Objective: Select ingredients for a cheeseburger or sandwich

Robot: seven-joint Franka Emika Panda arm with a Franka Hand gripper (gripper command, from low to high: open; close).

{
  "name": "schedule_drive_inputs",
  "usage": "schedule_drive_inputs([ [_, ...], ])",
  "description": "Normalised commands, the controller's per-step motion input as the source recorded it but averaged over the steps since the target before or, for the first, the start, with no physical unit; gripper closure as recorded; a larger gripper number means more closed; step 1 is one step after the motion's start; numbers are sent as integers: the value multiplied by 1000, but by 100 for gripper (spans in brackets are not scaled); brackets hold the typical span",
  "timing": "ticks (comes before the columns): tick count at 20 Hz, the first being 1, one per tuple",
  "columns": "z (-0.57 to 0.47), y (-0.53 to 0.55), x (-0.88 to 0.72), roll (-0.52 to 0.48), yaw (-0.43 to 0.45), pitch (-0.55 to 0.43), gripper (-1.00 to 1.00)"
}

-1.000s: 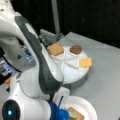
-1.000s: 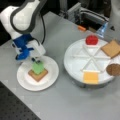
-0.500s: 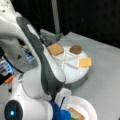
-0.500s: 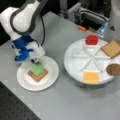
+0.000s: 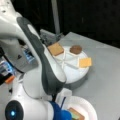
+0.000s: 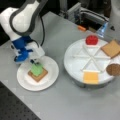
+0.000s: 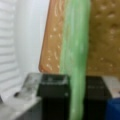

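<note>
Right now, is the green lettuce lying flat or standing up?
Standing up: the lettuce rises on edge off the bread square, between the gripper's jaws.

Plate (image 6: 23,81) sits on the tabletop (image 6: 62,105) toward a front view's left, well apart from the divided tray (image 6: 75,63) at that view's right. On the plate: a bread square (image 6: 38,75) with a lettuce piece (image 6: 37,69) on top. The gripper (image 6: 33,61) stands directly over this stack, its fingers (image 7: 51,100) either side of the lettuce in the wrist view (contact cannot be confirmed). Tray compartments, one item each: tomato (image 6: 91,40) at the top, a second bread square (image 6: 111,48) at the right, patty (image 6: 113,69) below it, cheese (image 6: 91,77) at the bottom. Remaining compartments hold nothing.
</note>
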Motion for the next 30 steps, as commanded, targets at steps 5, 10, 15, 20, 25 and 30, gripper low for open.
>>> schedule_drive_inputs([
  [5, -28, -203, 173, 40, 155, 66, -100],
  [10, -9, -171, 137, 25, 166, 62, -100],
  [15, 30, -156, 90, 17, 165, 74, -100],
  [20, 111, -109, 37, -5, 156, 108, -100],
  [25, 162, -8, 19, -99, 117, 138, -100],
  [30, 178, 131, -14, -320, 59, 98, -100],
])
